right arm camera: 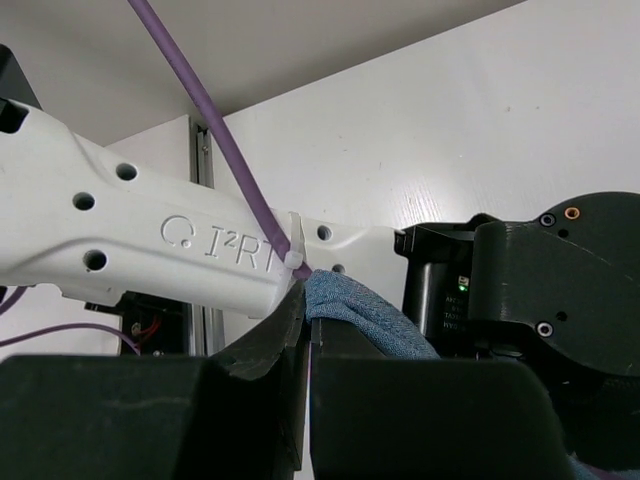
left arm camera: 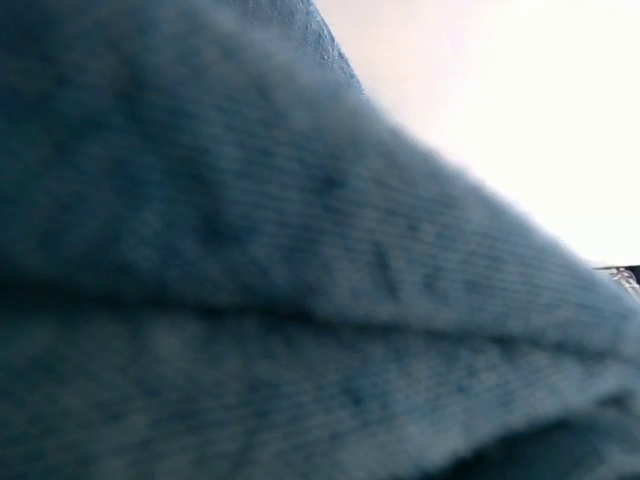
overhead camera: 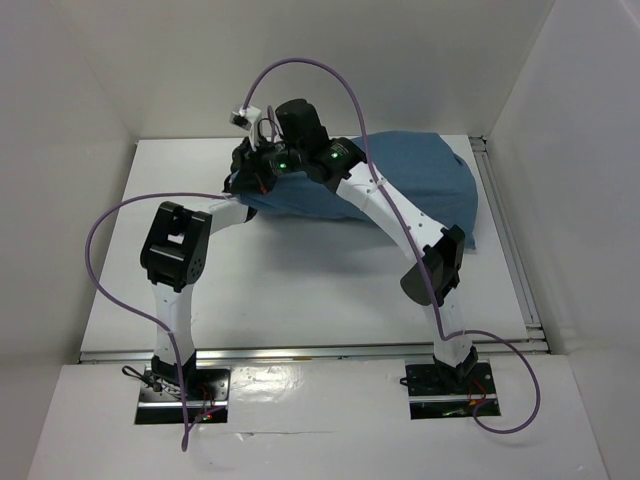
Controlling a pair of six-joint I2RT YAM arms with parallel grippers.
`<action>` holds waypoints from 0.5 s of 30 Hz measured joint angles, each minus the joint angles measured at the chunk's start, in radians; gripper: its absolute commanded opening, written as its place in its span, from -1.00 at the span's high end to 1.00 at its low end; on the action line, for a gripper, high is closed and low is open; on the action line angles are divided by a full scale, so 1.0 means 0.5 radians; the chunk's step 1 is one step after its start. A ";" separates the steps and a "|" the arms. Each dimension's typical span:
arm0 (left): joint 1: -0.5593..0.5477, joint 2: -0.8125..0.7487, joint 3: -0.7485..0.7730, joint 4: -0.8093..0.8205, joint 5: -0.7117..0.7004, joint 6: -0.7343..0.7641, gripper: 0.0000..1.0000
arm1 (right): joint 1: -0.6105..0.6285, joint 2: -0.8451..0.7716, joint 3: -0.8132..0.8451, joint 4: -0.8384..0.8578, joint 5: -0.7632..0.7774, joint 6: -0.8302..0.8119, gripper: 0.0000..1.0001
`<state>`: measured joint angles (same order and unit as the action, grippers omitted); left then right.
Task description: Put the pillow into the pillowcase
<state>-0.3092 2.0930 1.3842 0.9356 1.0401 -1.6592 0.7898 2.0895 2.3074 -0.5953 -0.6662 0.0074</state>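
The pillowcase (overhead camera: pixel 420 185), dusty blue and wrinkled, lies in a full, rounded mound along the far side of the white desk (overhead camera: pixel 300 290), its right end spreading close to the desk's right edge. The pillow is not visible in any view. Both of my arms meet at the left end of the cloth.

My right pincer (right arm camera: pixel 305 300) is pressed together there. In its wrist view the two dark fingers (right arm camera: pixel 400 410) sit side by side with only a thin seam between them, and a fold of the blue pillowcase (right arm camera: pixel 360 320) is nipped at their tips. Just beyond that fold runs the white link of my left arm (right arm camera: pixel 150 240), with a purple cable (right arm camera: pixel 215 130) tied to it. To the right sits a black joint housing (right arm camera: pixel 545 275).

My left pincer (overhead camera: pixel 245 170) is drawn together farther right, hidden by the cloth. Its wrist view is almost filled by blurred blue weave (left arm camera: pixel 250 250), with pale wall showing at the upper right, so I cannot tell whether cloth is caught between its fingers.

From above, my left arm bends in from the near left and my right arm arches over the middle of the pillowcase.
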 measured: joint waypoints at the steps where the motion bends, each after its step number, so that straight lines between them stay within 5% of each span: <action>1: -0.001 0.000 0.000 -0.002 -0.001 0.010 1.00 | 0.000 0.000 0.000 0.005 -0.004 0.007 1.00; 15: -0.027 0.023 -0.002 -0.041 -0.013 0.043 1.00 | 0.018 0.032 0.000 0.054 -0.026 0.058 1.00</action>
<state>-0.3225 2.1044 1.3834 0.9150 1.0336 -1.6379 0.7986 2.1056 2.3074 -0.5682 -0.6792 0.0364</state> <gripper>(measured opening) 0.037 0.020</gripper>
